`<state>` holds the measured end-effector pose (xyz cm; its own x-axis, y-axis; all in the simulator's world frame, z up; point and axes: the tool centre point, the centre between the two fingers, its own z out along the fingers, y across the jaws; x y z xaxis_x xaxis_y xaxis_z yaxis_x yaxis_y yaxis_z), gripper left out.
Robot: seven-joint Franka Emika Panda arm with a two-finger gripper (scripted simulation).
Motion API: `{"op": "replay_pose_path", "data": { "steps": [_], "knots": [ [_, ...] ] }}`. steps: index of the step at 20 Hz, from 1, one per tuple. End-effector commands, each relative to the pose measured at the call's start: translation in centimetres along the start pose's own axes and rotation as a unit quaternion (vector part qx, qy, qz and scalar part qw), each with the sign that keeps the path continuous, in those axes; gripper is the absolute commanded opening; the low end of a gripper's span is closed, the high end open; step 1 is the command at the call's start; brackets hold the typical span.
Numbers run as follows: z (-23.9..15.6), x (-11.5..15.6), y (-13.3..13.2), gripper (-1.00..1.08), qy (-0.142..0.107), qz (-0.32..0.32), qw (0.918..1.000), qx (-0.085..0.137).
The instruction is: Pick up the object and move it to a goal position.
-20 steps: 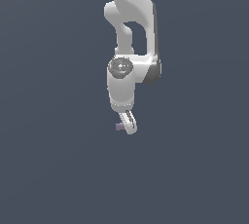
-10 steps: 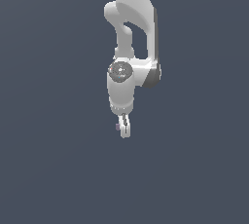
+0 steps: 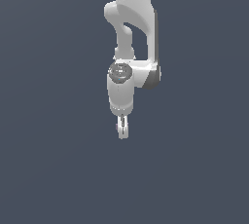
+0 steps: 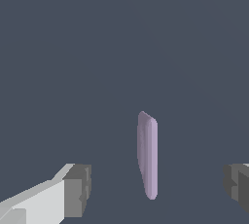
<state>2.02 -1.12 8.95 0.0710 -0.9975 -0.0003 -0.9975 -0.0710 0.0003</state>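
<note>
The white two-fingered tool (image 4: pixel 155 189) stands spread, its grey pads (image 4: pixel 78 190) well apart either side of the small mauve-purple rectangular block (image 4: pixel 148 156), which lies on the dark grey worktop (image 4: pixel 121 47) between them, long axis crossing the closing line.

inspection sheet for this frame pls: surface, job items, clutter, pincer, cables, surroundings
Surface: plain dark grey-blue ground, unmarked in both views.
Job's things: mauve block, seen in the wrist view as a narrow, edge-on sliver between the pincer's fingers, touching neither; not discernible in the exterior view.
Clutter: nothing seen.
Grippers: pincer points down under the white arm; the wrist view shows its fingers spread wide, with clear gaps either side of the block. Open.
Cables: nothing seen.
Surroundings: nothing seen beyond the uniform ground; no goal marker visible.
</note>
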Motion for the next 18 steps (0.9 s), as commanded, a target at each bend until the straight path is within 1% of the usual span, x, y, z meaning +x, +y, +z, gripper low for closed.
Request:
{"op": "replay_pose_path", "data": {
  "steps": [1,6,13,18],
  "knots": [
    [0.0,0.0,0.0,1.0,0.0,0.0,1.0,0.0],
    [0.9,0.0,0.0,1.0,0.0,0.0,1.0,0.0],
    [4.3,0.0,0.1,1.0,0.0,0.002,1.0,0.0],
    [5.0,0.0,0.0,1.0,0.0,0.002,1.0,0.0]
  ]
}}
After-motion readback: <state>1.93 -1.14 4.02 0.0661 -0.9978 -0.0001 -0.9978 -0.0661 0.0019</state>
